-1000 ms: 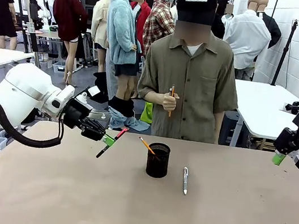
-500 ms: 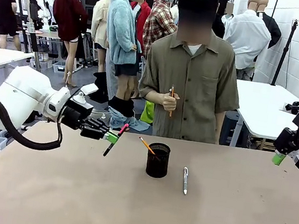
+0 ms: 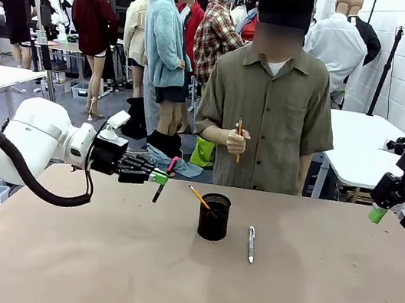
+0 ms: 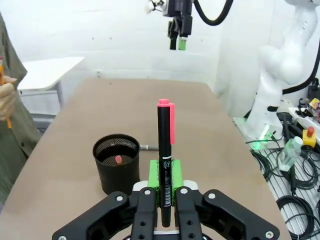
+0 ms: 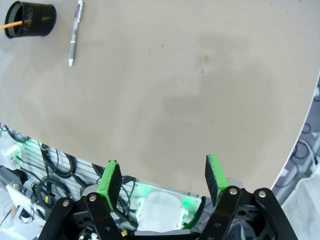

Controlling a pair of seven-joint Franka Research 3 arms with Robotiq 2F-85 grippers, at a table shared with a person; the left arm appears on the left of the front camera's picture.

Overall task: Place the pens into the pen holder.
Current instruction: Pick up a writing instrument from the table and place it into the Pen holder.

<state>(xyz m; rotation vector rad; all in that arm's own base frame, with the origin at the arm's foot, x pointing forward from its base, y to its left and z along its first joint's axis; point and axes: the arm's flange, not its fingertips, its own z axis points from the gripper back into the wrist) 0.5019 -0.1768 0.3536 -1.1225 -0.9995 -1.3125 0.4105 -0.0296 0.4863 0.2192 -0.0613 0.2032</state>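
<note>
The left tool (image 3: 160,179) hangs above the worktop (image 3: 303,293), off to the left of the pen holder (image 3: 213,217) and well above the surface. Its fingers are clamped together on a black pen with a pink cap (image 3: 170,166). From the front the pen stands steeply, cap end up, its lower end pointing down toward the worktop. In the left wrist view the same pen (image 4: 165,145) rises straight up between the green pads of that tool (image 4: 165,175), with the pink cap at the top.

The black mesh pen holder (image 4: 116,165) sits upright on the worktop, near the middle and toward the person's side. A yellow pencil (image 3: 197,195) is inside it, leaning out over the rim to the left. Looking down along the left tool, a small pink end shows inside the cup.

A silver-grey pen (image 3: 250,243) lies flat on the worktop just to the right of the holder, not touching it. The right wrist view shows the holder (image 5: 30,19), the pencil (image 5: 11,23) and that pen (image 5: 75,32) in its top left corner.

The right tool (image 3: 379,214) hangs at the far right edge of the worktop, well apart from everything. Its fingers (image 5: 112,182) stand wide apart with nothing between them.

The person stands across the worktop, one hand (image 3: 233,139) held at the chest and gripping an orange pencil (image 3: 236,154) upright.
</note>
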